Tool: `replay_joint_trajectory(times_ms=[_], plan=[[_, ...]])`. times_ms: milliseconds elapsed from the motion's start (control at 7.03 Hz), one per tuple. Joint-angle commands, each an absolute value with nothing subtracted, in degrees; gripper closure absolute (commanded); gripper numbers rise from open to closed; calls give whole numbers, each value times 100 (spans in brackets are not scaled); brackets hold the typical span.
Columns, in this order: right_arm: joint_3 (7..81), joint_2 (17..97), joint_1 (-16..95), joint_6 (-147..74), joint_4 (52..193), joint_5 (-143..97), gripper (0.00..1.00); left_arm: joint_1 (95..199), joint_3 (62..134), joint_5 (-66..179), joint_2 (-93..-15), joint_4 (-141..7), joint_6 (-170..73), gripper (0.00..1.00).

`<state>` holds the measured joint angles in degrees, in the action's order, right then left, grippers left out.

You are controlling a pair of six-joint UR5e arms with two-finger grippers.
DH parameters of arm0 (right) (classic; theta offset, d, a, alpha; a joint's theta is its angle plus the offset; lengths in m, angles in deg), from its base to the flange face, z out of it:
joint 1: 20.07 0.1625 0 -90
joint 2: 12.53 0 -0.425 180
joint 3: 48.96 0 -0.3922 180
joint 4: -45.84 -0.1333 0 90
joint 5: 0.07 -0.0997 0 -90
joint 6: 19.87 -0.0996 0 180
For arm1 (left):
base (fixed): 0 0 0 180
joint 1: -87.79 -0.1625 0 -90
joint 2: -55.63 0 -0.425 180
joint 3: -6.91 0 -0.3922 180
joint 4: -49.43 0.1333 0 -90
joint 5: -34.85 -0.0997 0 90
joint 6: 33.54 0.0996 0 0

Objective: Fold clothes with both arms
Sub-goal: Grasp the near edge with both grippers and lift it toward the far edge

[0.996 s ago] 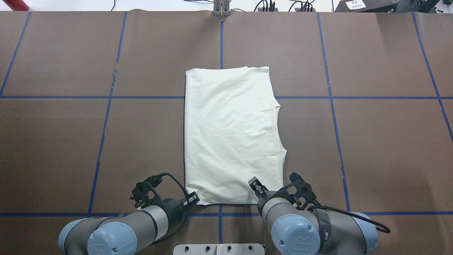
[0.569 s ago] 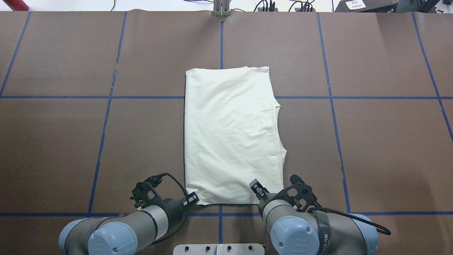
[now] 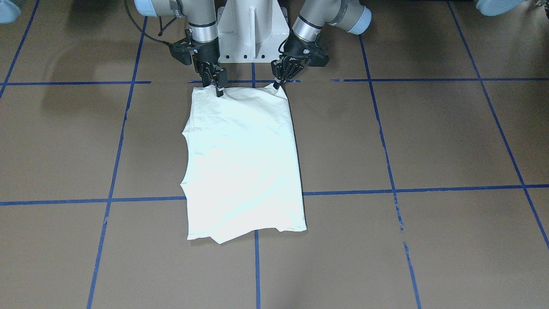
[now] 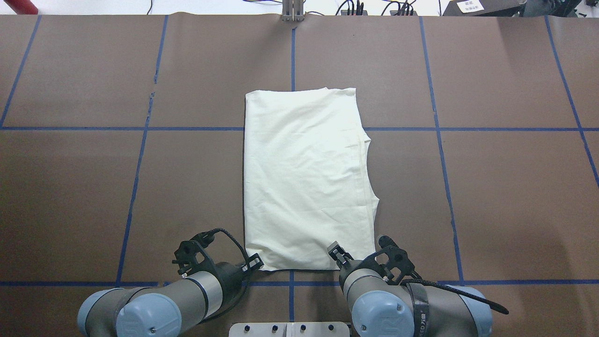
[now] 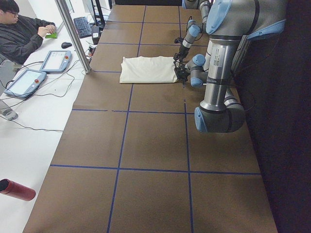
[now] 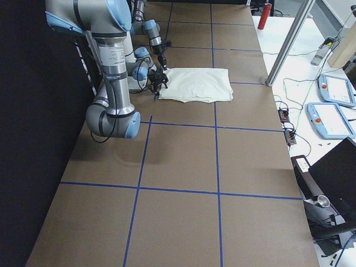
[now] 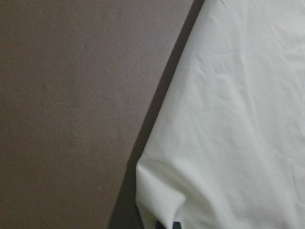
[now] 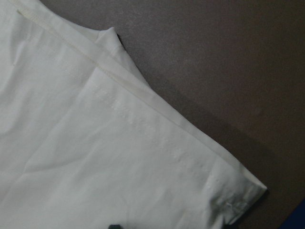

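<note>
Your cream-white folded shirt (image 4: 304, 178) lies flat mid-frame on the brown counter (image 4: 491, 187), soft and floppy, so take both bottom corners. Left pincer (image 3: 276, 83) looks clenched on its corner; right pincer (image 3: 219, 89), can't tell.

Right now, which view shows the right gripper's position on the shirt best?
Exterior front-facing: the right gripper stands unobstructed at the robot-side edge of the shirt. Overhead, its own arm hides most of it; the side views show it small; the right wrist view shows only cloth, counter and a dark fingertip sliver.
</note>
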<state>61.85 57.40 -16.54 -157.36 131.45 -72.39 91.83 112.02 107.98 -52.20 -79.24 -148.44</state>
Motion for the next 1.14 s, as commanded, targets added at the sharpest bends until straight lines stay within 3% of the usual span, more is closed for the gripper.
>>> replay_joint_trajectory(times_ms=[0,285,569,712,854,996], plan=[[6179,5639,-1603,-15742,13136,-7206,34,9184,11203,10798,-5221,-7924,-14842,100],[6170,5638,-1577,-15873,13127,-7188,50,9184,11211,10798,-5213,-7924,-14851,100],[6161,5629,-1577,-15883,13136,-7127,52,9184,11212,10798,-5221,-7924,-14851,100],[6144,5638,-1577,-15891,13136,-7092,91,9184,11220,10798,-5221,-7924,-14851,100],[6109,5638,-1585,-15796,13145,-7074,100,9184,11220,10798,-5221,-7924,-14842,100],[6108,5647,-1577,-15786,13145,-7074,100,9184,11229,10798,-5230,-7924,-14842,100]])
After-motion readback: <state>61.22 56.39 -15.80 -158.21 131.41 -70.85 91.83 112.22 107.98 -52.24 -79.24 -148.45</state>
